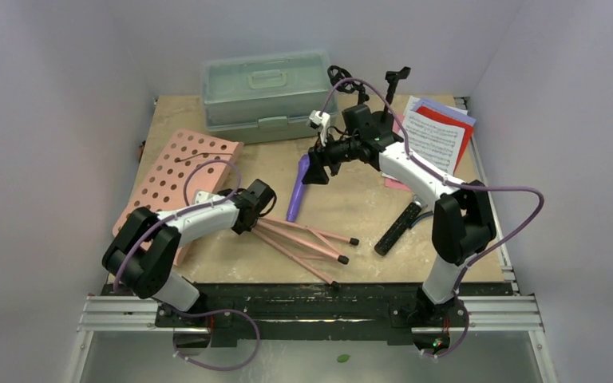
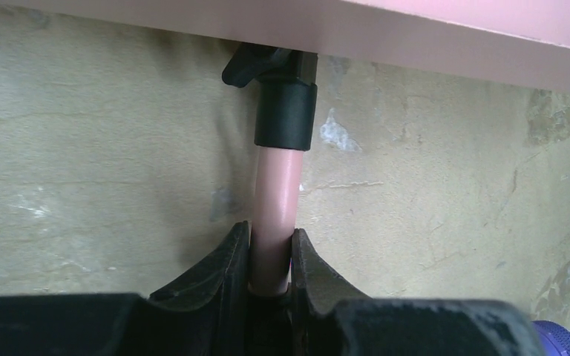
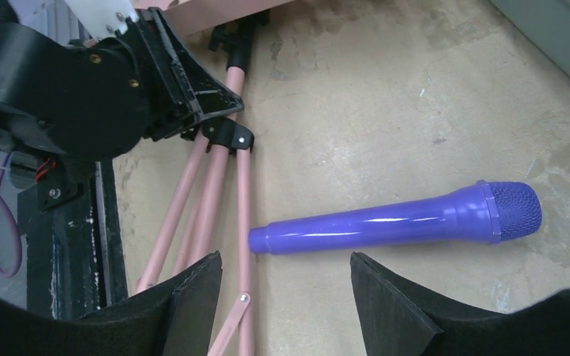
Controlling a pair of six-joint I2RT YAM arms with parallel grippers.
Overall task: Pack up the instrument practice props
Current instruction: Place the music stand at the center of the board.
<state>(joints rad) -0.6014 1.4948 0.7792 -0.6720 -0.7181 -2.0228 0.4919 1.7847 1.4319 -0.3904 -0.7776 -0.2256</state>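
The pink tripod [image 1: 303, 239] lies on the table with its perforated pink tray [image 1: 183, 171] at the left. My left gripper [image 1: 259, 209] is shut on the tripod's pink pole [image 2: 274, 215], below a black collar [image 2: 286, 115]. The purple microphone [image 1: 298, 190] lies flat beside the legs. My right gripper [image 1: 319, 159] hovers open over it, and its open fingertips [image 3: 286, 285] frame the microphone's handle [image 3: 356, 231]. The black silver-headed microphone [image 1: 399, 227] lies near the right arm. Red and white sheet-music pages [image 1: 435, 140] and two black mic mounts [image 1: 339, 76] [image 1: 397, 80] sit at the back right.
A grey-green plastic case [image 1: 267, 96] stands shut at the back centre. The tripod legs [image 3: 215, 200] and the left gripper's body [image 3: 119, 81] lie close to my right gripper. Grey walls enclose the table on three sides.
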